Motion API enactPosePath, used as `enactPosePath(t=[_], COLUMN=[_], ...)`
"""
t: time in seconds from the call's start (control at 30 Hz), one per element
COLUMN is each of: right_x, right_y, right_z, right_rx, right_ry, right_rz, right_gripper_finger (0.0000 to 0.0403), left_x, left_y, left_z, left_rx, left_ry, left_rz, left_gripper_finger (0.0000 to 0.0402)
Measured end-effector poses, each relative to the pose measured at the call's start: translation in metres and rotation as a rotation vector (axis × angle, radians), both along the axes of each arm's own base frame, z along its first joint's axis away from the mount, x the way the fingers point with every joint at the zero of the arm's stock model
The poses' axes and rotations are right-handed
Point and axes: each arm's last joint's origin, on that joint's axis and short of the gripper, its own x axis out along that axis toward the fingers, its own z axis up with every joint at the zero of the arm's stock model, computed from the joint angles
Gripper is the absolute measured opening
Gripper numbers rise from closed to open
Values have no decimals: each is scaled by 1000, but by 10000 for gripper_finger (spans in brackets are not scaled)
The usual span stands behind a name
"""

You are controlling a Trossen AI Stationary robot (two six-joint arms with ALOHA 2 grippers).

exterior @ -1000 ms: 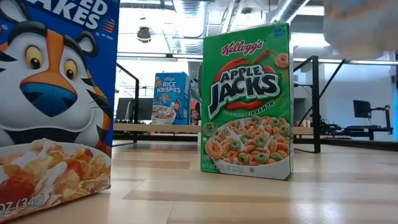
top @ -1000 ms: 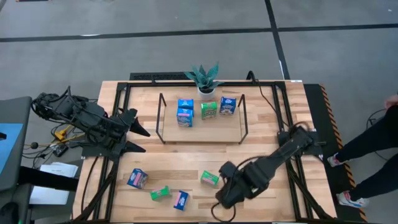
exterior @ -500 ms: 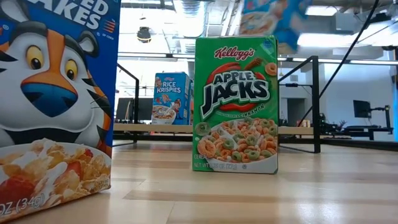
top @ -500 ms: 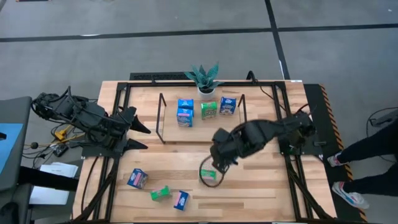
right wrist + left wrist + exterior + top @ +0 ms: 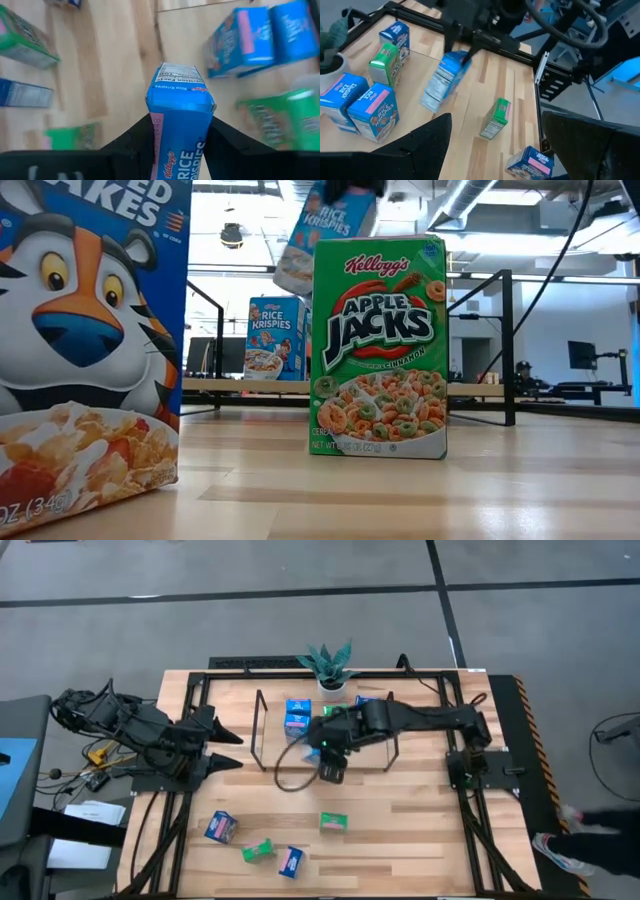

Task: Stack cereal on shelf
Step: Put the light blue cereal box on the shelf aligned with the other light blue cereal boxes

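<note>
Right gripper (image 5: 180, 145) over the shelf's (image 5: 322, 756) front edge, fingers (image 5: 137, 137) clamped on a blue Rice Krispies box (image 5: 179, 120) held aloft. Left gripper (image 5: 222, 745) waiting near the desk's (image 5: 420, 825) left edge, fingers apart. Four boxes standing on the shelf; four more on the desk's front part.

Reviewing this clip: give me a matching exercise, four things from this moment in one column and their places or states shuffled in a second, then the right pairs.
Things:
1. Rice Krispies box
2. Apple Jacks box
3. left gripper
4. potted plant

Places or states:
A. lies on the tabletop in front of the shelf
B. stands at the table's far edge, behind the shelf
C. held in the air by the right gripper
D. waits open at the table's left side, holding nothing

Pairs: 1-C, 2-A, 3-D, 4-B
</note>
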Motion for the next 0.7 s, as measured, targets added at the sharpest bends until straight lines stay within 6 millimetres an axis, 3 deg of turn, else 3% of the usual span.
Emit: enactPosePath(t=[0.23, 0.6, 0.7], right_x=[29, 52, 56], right_y=[-17, -24, -24], right_z=[-17, -57, -59], right_rx=[-82, -153, -166], right_ry=[-63, 42, 35], right_rz=[162, 305, 325], right_gripper_finger=[155, 160, 155], left_x=[1, 0, 0], left_y=[1, 4, 4], left_z=[0, 0, 0], left_rx=[-26, -50, -48], left_ry=[-5, -16, -19], left_rz=[57, 162, 181], left_gripper_finger=[300, 300, 300])
